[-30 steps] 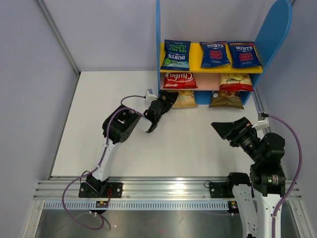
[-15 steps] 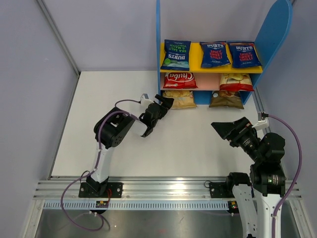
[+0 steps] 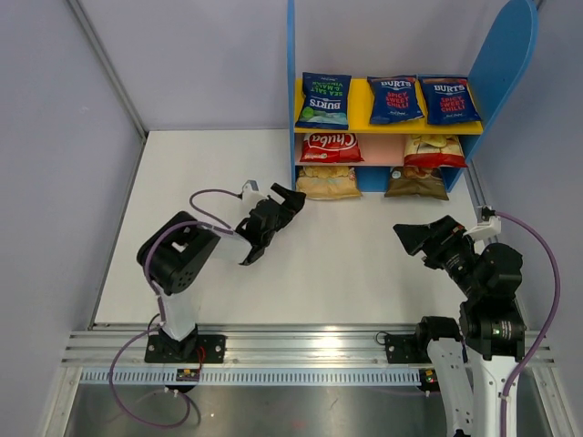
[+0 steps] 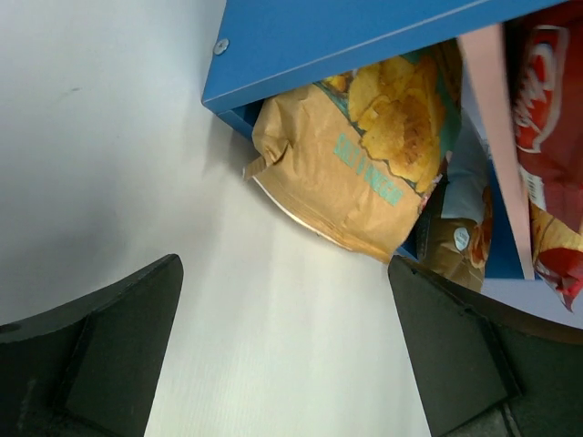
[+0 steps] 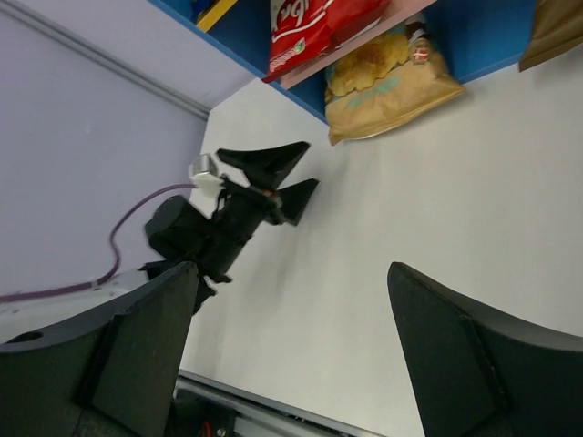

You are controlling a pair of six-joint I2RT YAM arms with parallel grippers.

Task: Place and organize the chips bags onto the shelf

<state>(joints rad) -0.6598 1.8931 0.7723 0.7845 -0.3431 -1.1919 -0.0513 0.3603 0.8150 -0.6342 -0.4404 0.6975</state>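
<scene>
Near right: right gripper [image 3: 412,238], jaws spread wide over bare worktop [image 3: 200,182], well apart from every bag. Left of centre and a little farther: left gripper [image 3: 286,197], jaws likewise released, gripping nothing, aimed at the shelf [image 3: 506,55]. Near the brown bag with teal lettering [image 4: 342,168] but not touching it.

From the left wrist, that bag straight ahead beyond the gap between the jaws, lying in the left base compartment with its near end sticking out onto the worktop. To its right at the base, a darker gold bag [image 3: 416,185]. Higher, on the pink board [image 3: 383,151], a red Chuba bag [image 3: 330,146] at left and a red-white bag [image 3: 434,151] at right. Farthest, on the yellow board [image 3: 360,116], three dark blue Burts bags [image 3: 394,98] side by side.

From above, far ends of both base bags hidden under the pink board. In the left wrist view, gold bag mostly covered by the brown one, red bag cut off at the right edge. Print on the right-hand red-white bag too small to read.
</scene>
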